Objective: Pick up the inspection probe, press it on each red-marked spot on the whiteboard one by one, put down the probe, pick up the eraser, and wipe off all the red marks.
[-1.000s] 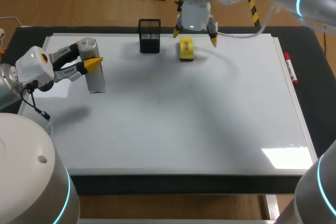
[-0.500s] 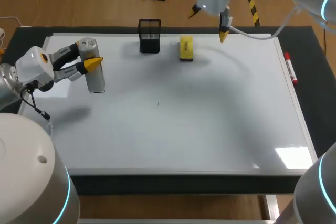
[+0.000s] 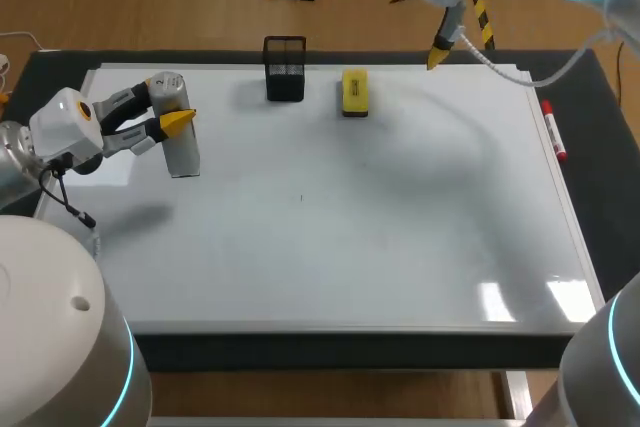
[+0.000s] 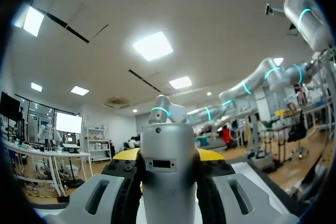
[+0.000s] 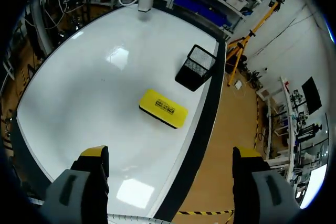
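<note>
On the whiteboard (image 3: 330,247), one eraser (image 3: 354,91); left pincer (image 3: 168,107) clamps one probe (image 3: 181,150); right pincer (image 3: 421,26) apart.

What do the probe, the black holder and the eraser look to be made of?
Probe: brushed grey metal by its dull sheen, possibly painted plastic. Holder: black wire mesh, a see-through grid. Eraser: matte yellow plastic shell, likely.
</note>
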`<action>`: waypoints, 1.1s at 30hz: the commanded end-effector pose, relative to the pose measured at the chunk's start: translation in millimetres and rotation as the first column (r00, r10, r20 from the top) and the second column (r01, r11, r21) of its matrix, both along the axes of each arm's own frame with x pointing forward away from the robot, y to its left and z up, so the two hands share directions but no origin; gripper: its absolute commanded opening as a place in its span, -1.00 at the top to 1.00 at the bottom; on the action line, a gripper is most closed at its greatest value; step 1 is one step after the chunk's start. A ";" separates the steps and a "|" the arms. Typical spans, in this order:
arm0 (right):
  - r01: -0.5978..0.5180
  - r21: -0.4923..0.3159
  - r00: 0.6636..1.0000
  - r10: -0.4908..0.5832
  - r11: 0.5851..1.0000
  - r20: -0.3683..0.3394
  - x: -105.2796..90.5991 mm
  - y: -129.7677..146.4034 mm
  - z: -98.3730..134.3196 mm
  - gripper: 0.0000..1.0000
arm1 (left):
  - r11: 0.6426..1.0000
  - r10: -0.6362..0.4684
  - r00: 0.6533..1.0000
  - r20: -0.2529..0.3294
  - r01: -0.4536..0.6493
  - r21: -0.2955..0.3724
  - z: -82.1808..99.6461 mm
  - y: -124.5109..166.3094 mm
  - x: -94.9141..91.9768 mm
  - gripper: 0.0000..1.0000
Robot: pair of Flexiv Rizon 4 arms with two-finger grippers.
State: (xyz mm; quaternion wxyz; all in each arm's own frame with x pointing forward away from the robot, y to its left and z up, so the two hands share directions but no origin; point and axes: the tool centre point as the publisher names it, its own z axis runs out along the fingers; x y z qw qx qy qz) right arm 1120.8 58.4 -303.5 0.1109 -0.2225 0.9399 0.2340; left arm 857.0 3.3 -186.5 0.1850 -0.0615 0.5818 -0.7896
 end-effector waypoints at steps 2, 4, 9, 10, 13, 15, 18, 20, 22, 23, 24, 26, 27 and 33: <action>0.001 0.013 0.999 -0.001 1.000 0.035 -13.9 -6.2 10.0 -1.00 | 1.000 0.001 1.000 0.001 -0.001 0.000 1.1 0.2 -0.4 1.00; 0.001 0.013 0.999 -0.001 1.000 0.035 -13.9 -6.2 10.0 -1.00 | 1.000 0.001 1.000 0.001 -0.001 0.000 1.1 0.2 -0.4 1.00; 0.001 0.013 0.999 -0.001 1.000 0.035 -13.9 -6.2 10.0 -1.00 | 1.000 0.001 1.000 0.001 -0.001 0.000 1.1 0.2 -0.4 1.00; 0.001 0.013 0.999 -0.001 1.000 0.035 -13.9 -6.2 10.0 -1.00 | 1.000 0.001 1.000 0.001 -0.001 0.000 1.1 0.2 -0.4 1.00; 0.001 0.013 0.999 -0.001 1.000 0.035 -13.9 -6.2 10.0 -1.00 | 1.000 0.001 1.000 0.001 -0.001 0.000 1.1 0.2 -0.4 1.00; 0.001 0.013 0.999 -0.001 1.000 0.035 -13.9 -6.2 10.0 -1.00 | 1.000 0.001 1.000 0.001 -0.001 0.000 1.1 0.2 -0.4 1.00; 0.001 0.013 0.999 -0.001 1.000 0.035 -13.9 -6.2 10.0 -1.00 | 1.000 0.001 1.000 0.001 -0.001 0.000 1.1 0.2 -0.4 1.00; 0.001 0.013 0.999 -0.001 1.000 0.035 -13.9 -6.2 10.0 -1.00 | 1.000 0.001 1.000 0.001 -0.001 0.000 1.1 0.2 -0.4 1.00; 0.001 0.013 0.999 -0.001 1.000 0.035 -13.9 -6.2 10.0 -1.00 | 1.000 0.001 1.000 0.001 -0.001 0.000 1.1 0.2 -0.4 1.00; 0.001 0.013 0.999 -0.001 1.000 0.035 -13.9 -6.2 10.0 -1.00 | 1.000 0.001 1.000 0.001 -0.001 0.000 1.1 0.2 -0.4 1.00; 0.001 0.013 0.999 -0.001 1.000 0.035 -13.9 -6.2 10.0 -1.00 | 1.000 0.001 1.000 0.001 -0.001 0.000 1.1 0.2 -0.4 1.00; 0.001 0.013 0.999 -0.001 1.000 0.035 -13.9 -6.2 10.0 -1.00 | 1.000 0.001 1.000 0.001 -0.001 0.000 1.1 0.2 -0.4 1.00; 0.001 0.013 0.999 -0.001 1.000 0.035 -13.9 -6.2 10.0 -1.00 | 1.000 0.001 1.000 0.001 -0.001 0.000 1.1 0.2 -0.4 1.00; 0.001 0.013 0.999 -0.001 1.000 0.035 -13.9 -6.2 10.0 -1.00 | 0.999 -0.035 0.999 -0.010 0.035 0.002 1.2 -6.3 6.5 1.00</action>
